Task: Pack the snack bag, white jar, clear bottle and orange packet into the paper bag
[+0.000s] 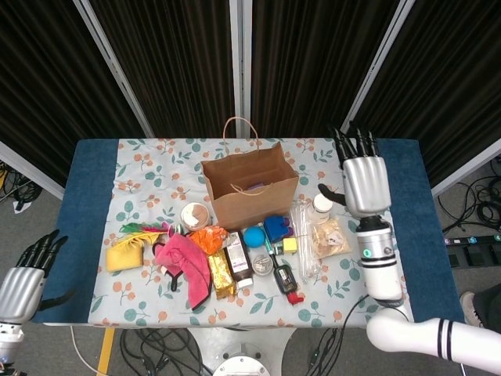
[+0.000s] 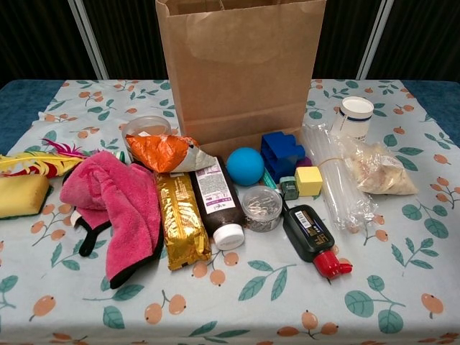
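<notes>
Silver right hand (image 1: 365, 182) raised beside white jar (image 1: 320, 204), fingers spread, empty | left hand (image 1: 22, 286) off-table, fingers apart, empty

A blue ball (image 2: 246, 166) lies mid-surface. Just right of it sit blue blocks (image 2: 281, 153) and a yellow cube (image 2: 308, 180). Left of the ball lie a brown bottle (image 2: 216, 202), gold pack (image 2: 181, 218), pink cloth (image 2: 119, 204) and yellow sponge (image 2: 21, 195).

Right hand (image 1: 365, 182): silver shell, black fingers; white forearm, black bands. Left hand (image 1: 22, 286) at 8 o'clock: same.
</notes>
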### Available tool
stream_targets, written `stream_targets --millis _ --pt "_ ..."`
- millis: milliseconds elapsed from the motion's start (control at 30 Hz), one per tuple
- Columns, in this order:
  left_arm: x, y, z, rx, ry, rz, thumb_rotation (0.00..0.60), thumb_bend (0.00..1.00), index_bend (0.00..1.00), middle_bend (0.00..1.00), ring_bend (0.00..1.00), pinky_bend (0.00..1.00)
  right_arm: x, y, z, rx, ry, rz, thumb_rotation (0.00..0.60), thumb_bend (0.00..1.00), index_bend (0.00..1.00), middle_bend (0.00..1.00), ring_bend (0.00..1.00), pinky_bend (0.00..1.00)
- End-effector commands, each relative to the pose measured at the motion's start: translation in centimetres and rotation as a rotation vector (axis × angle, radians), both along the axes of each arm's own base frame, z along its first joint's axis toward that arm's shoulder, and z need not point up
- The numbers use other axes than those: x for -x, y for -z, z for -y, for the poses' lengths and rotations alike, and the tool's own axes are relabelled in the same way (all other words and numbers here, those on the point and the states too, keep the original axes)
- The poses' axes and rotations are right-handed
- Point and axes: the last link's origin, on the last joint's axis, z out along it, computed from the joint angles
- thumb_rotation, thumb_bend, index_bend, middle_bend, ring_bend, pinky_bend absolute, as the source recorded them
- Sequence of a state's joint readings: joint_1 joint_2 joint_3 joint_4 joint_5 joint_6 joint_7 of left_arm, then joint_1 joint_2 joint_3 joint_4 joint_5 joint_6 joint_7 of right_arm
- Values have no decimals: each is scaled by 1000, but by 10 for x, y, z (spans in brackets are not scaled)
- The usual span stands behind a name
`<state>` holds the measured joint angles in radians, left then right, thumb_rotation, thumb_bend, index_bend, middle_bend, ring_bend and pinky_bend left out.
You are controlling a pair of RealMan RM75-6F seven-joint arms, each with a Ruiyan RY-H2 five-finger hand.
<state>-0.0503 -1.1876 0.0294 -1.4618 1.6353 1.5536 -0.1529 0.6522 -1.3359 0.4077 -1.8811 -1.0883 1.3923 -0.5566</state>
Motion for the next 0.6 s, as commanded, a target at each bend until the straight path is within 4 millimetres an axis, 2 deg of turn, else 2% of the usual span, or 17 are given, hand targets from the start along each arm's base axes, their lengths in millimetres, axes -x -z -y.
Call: stream_targets --millis 33,133,267,433,600 --pt "-1 4 0 11 2 2 600 2 89 101 72 152 75 13 -30 -109 100 -51 600 0 15 241 69 50" --pt "-2 7 2 20 2 2 600 2 89 101 72 152 108 33 -46 -195 160 -64 600 0 14 254 85 65" --pt "-1 8 4 29 0 -4 600 3 89 101 72 152 139 58 -58 -276 212 -113 600 0 14 282 120 109" --pt "-1 7 5 25 0 -9 600 2 89 101 72 152 157 82 -64 -350 223 -142 600 0 14 282 121 111" --pt "1 7 6 31 -3 -15 600 2 89 100 72 152 166 99 -68 -387 221 -163 600 0 14 280 121 112"
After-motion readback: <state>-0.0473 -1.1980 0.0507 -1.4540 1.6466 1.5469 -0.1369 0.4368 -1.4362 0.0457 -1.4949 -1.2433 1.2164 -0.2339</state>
